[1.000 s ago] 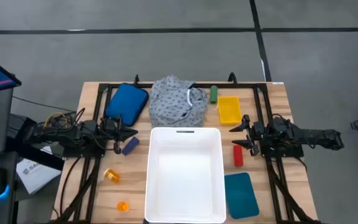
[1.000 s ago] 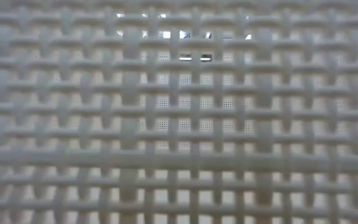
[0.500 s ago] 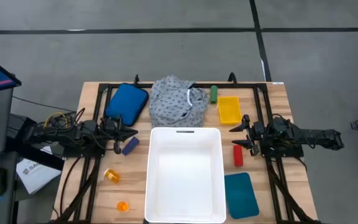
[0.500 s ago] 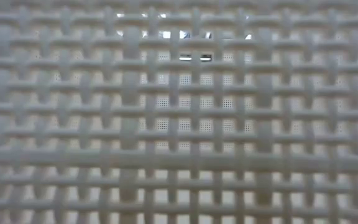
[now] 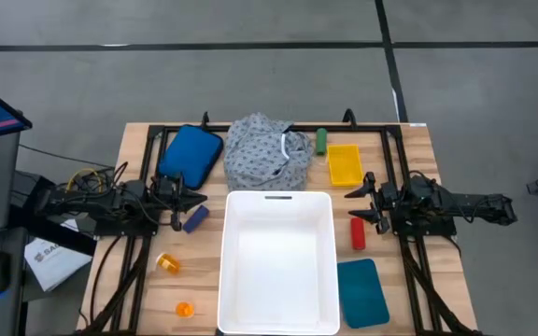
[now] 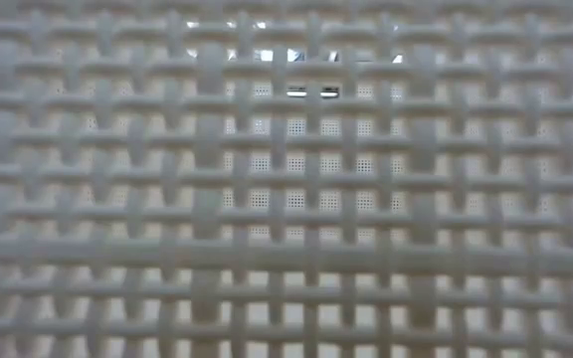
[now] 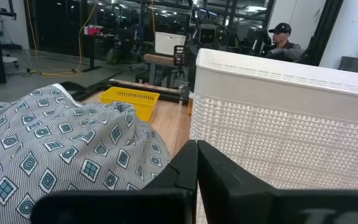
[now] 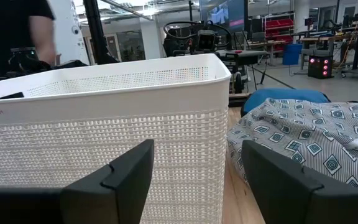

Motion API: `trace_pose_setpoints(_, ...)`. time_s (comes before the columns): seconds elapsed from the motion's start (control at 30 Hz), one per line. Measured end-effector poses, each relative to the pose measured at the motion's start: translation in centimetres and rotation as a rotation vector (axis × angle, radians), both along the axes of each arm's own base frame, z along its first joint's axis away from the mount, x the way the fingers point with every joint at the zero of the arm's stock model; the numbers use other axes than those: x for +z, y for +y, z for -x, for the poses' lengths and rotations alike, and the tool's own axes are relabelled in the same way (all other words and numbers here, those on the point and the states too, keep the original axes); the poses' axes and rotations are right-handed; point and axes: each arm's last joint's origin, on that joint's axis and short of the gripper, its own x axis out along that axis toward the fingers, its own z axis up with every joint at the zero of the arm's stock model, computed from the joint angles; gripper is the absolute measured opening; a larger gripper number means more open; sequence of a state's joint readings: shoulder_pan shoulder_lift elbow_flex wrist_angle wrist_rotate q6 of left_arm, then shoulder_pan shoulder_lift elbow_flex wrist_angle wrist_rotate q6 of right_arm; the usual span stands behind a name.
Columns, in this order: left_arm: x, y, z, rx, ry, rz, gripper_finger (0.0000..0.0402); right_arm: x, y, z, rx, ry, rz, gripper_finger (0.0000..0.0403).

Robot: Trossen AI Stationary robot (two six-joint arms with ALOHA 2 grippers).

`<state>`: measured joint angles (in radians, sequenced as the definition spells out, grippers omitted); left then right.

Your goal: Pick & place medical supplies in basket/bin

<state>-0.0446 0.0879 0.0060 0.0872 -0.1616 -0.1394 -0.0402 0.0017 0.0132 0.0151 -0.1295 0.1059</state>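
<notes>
The grey-white patterned garment (image 5: 267, 154) lies bunched at the table's far middle, just beyond the white basket (image 5: 278, 322). A green cylinder (image 5: 321, 141) lies to its right. A red cylinder (image 5: 358, 232) lies right of the basket and a purple one (image 5: 194, 218) left of it. Two orange pill bottles (image 5: 168, 263) (image 5: 184, 309) lie near the left front. My left gripper (image 5: 192, 199) rests shut left of the basket, just beyond the purple cylinder. My right gripper (image 5: 358, 202) hangs open right of the basket, beyond the red cylinder. The garment (image 7: 55, 143) (image 8: 309, 140) shows in both wrist views.
A blue pouch (image 5: 191, 154) lies left of the garment, a yellow tray (image 5: 344, 164) right of it, and a teal pad (image 5: 361, 291) at the right front. The basket's woven wall (image 6: 286, 179) fills the low view. People (image 7: 281, 38) (image 8: 33, 31) show beyond the table.
</notes>
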Motion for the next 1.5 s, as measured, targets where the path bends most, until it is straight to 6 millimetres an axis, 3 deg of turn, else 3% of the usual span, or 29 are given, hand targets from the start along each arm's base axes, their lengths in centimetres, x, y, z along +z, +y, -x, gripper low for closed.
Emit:
trace_pose_setpoints(0.83,0.99,0.22,0.04,0.07,-0.119,0.118,0.0001,0.0,0.0,0.0,0.0,0.0,0.0,0.0239)
trace_pose_setpoints(1.5,0.24,0.21,-0.11,0.074,-0.047,0.167,0.0001,0.0,0.0,0.0,0.0,0.0,0.0,0.0239)
